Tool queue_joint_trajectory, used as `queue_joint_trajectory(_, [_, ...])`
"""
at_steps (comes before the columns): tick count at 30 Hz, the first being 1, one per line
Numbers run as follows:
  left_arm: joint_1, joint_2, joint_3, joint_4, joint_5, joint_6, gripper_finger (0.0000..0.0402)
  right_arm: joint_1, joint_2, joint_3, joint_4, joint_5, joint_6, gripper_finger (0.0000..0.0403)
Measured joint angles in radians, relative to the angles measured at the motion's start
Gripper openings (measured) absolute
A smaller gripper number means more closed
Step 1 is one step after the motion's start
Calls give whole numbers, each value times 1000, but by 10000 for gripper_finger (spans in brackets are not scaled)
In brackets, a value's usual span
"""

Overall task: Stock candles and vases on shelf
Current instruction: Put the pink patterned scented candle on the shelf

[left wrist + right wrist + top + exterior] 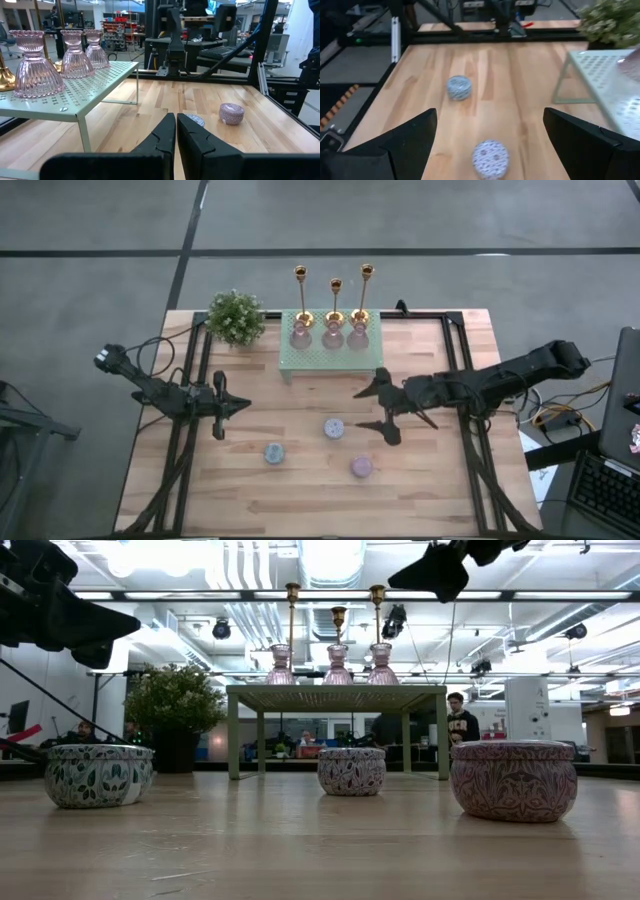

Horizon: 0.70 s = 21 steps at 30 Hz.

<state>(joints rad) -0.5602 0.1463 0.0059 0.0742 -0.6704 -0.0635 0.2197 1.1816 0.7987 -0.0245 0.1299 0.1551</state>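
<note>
Three pink ribbed vases (300, 333) (332, 335) (359, 332) stand on the mint-green shelf (330, 358) at the table's far middle. Three candles sit on the table nearer the front: lavender (334, 427), blue-grey (274, 452) and mauve-pink (362, 467). My left gripper (243, 407) is shut and empty, left of the candles and above the table. My right gripper (368, 409) is open and empty, just right of the lavender candle (490, 157), which lies ahead between its fingers. The blue-grey candle (458, 87) lies farther off.
Three tall gold candlesticks (334, 300) stand behind the vases on the shelf. A leafy green potted plant (236, 317) stands left of the shelf. Black frame rails (190, 440) run along the table's left and right sides. People show in the room beyond (460, 720).
</note>
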Motion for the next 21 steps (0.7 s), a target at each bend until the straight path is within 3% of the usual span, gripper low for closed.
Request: queue_joint_trajectory(21, [0,0,0,0,0,0,21,178,238,190,-230,28,133,359])
